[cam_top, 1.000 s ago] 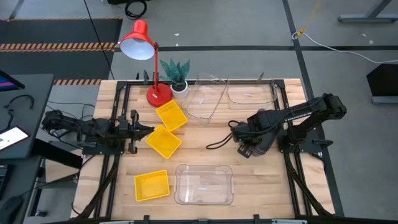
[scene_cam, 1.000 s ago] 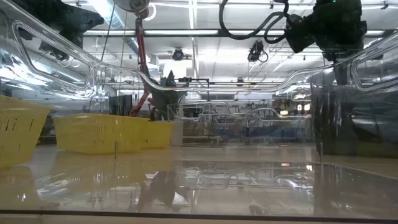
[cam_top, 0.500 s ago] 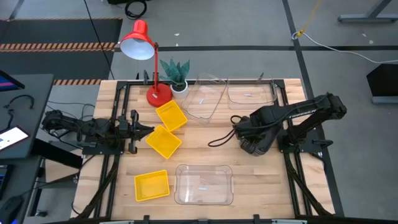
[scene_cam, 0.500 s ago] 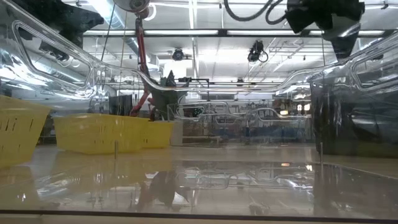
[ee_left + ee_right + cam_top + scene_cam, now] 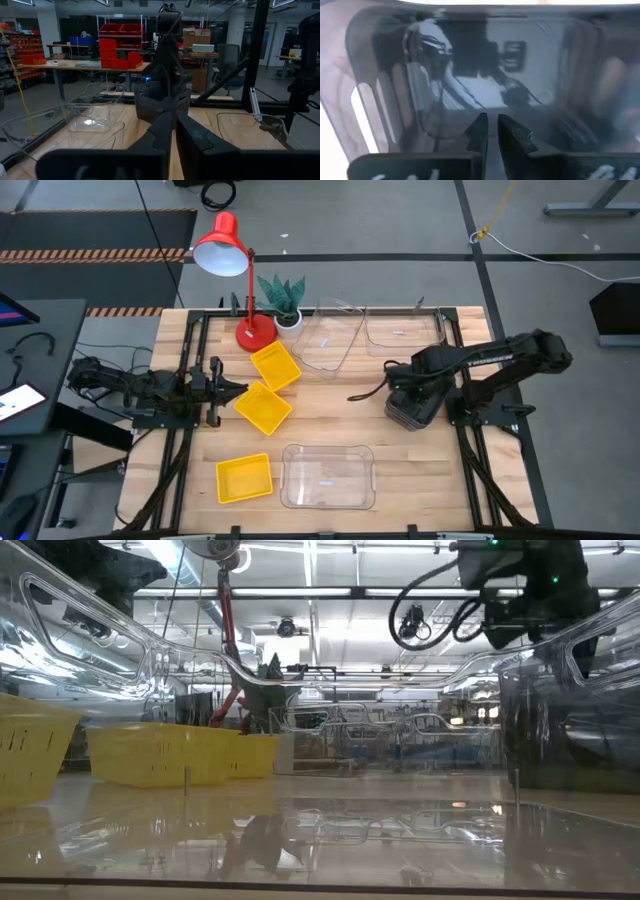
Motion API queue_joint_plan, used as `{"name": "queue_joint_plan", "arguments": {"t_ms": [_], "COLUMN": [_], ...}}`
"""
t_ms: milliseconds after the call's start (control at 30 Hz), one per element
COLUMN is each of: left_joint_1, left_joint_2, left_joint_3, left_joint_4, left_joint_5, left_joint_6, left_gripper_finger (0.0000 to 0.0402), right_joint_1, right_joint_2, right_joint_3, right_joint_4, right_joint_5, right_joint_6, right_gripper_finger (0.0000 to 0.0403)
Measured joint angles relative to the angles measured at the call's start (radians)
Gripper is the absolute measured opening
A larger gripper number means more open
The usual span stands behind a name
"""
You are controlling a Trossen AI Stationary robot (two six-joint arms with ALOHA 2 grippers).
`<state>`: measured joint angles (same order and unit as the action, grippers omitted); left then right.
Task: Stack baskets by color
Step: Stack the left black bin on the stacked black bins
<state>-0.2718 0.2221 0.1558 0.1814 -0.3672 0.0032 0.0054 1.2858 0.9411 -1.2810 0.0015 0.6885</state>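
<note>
The right gripper (image 5: 402, 402) hung over the dark grey baskets (image 5: 412, 412), which sat as a stack toward the right edge of the table (image 5: 330, 415), about midway between front and back. In the right wrist view its fingers (image 5: 479, 134) stood nearly together with only a thin gap, above the glossy grey floor of the top basket, and nothing was held between them.

The left gripper (image 5: 238, 388) waited near the left edge of the table, pointing inward; its fingers (image 5: 162, 131) were pressed together and empty.

Three yellow baskets lay unstacked on the left half of the table: one (image 5: 275, 367) just in front of the red lamp (image 5: 232, 264), a second (image 5: 264, 407) touching it toward the front, and a third (image 5: 244, 478) apart, near the front left corner.

Three clear baskets were also apart. One (image 5: 328, 476) sat near the front edge, beside the third yellow one. Another (image 5: 333, 340) stood tilted toward the back edge, next to the potted plant (image 5: 283, 295). The last (image 5: 402, 332) lay flat near the back right corner.
</note>
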Motion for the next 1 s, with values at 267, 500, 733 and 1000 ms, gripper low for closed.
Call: {"name": "queue_joint_plan", "arguments": {"t_ms": [267,500,733,1000], "left_joint_1": [0.000,0.000,0.000,0.000], "left_joint_2": [0.000,0.000,0.000,0.000], "left_joint_3": [0.000,0.000,0.000,0.000], "left_joint_4": [0.000,0.000,0.000,-0.014], "left_joint_5": [0.000,0.000,0.000,0.000], "left_joint_6": [0.005,0.005,0.005,-0.018], "left_gripper_finger": [0.0029,0.0028,0.0033,0.0026], "right_joint_1": [-0.062,-0.131,-0.187,-0.222], "right_joint_2": [-0.016,-0.016,-0.016,-0.016], "right_joint_3": [-0.119,-0.171,-0.173,-0.184], "right_joint_4": [0.166,0.194,0.181,0.199], "right_joint_5": [-0.068,-0.103,-0.077,-0.067], "right_joint_6": [-0.152,-0.195,-0.217,-0.254], "right_gripper_finger": [0.0006,0.0003,0.0002,0.0001]}}
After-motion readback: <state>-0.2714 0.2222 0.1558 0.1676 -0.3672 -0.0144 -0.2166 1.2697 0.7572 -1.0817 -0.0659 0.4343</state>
